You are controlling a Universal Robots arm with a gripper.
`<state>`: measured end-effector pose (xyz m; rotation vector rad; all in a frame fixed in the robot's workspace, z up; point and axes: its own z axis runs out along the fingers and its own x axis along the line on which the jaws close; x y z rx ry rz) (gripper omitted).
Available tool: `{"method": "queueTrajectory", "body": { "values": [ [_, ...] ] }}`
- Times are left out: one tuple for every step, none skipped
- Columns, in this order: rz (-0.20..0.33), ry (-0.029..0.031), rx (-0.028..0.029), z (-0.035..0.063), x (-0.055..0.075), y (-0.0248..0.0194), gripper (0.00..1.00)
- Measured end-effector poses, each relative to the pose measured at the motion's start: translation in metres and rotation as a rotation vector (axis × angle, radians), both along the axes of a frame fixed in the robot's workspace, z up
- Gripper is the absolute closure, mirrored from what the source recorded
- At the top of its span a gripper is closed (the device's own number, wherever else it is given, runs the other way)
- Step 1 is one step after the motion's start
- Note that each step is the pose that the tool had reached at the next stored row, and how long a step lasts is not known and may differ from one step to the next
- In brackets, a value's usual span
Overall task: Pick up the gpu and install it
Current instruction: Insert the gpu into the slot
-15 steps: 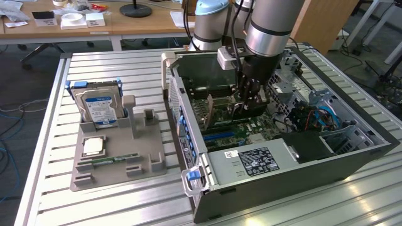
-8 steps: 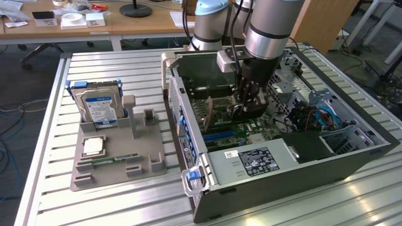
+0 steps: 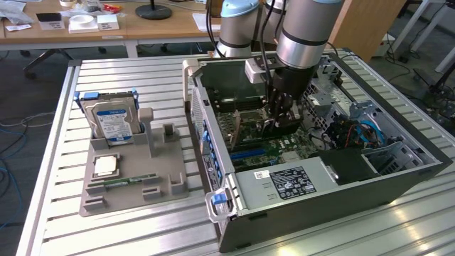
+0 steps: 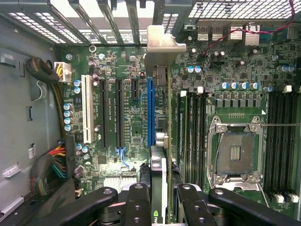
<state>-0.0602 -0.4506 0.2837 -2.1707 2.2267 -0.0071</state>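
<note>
My gripper (image 3: 281,121) reaches down inside the open computer case (image 3: 408,160) and is shut on the gpu (image 3: 245,125), held upright on edge above the motherboard (image 3: 284,144). In the wrist view the gpu (image 4: 160,169) runs edge-on between my two black fingers (image 4: 138,202), with its silvery bracket (image 4: 162,44) at the far end by the case's rear slot openings. The card's edge lies just beside the long blue slot (image 4: 150,113), nearly parallel to it. Whether the card touches the slot I cannot tell.
A grey parts tray (image 3: 167,189) on the exterior view's left holds a blue-labelled hard drive (image 3: 110,120), a silver chip (image 3: 105,165) and a green memory stick (image 3: 128,180). Inside the case are the power supply (image 3: 284,181), cable bundles (image 4: 51,165) and the processor socket (image 4: 235,153).
</note>
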Motion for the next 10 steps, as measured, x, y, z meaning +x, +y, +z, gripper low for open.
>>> {"method": "queueTrajectory", "body": {
  "values": [
    [0.0, -0.0002, 0.0003, -0.0004, -0.0001, -0.0002, 0.73],
    [0.0, -0.0001, 0.0004, -0.0007, -0.0002, -0.0005, 0.73],
    [0.0, -0.0001, 0.0002, -0.0011, -0.0002, -0.001, 0.73],
    [0.0, -0.0001, 0.0003, -0.0016, -0.0001, -0.0014, 0.73],
    [0.0, 0.0, 0.0002, -0.002, -0.0001, -0.0016, 0.73],
    [0.0, 0.0, 0.0, -0.002, -0.0001, -0.0016, 0.73],
    [0.001, 0.0, -0.0001, -0.002, -0.0001, -0.0017, 0.73],
    [0.001, 0.0001, -0.0001, -0.002, -0.0001, -0.0017, 0.73],
    [0.0, 0.0001, -0.0001, -0.002, -0.0001, -0.0017, 0.73],
    [0.001, 0.0, -0.0001, -0.002, -0.0001, -0.0017, 0.73]
  ]
}}
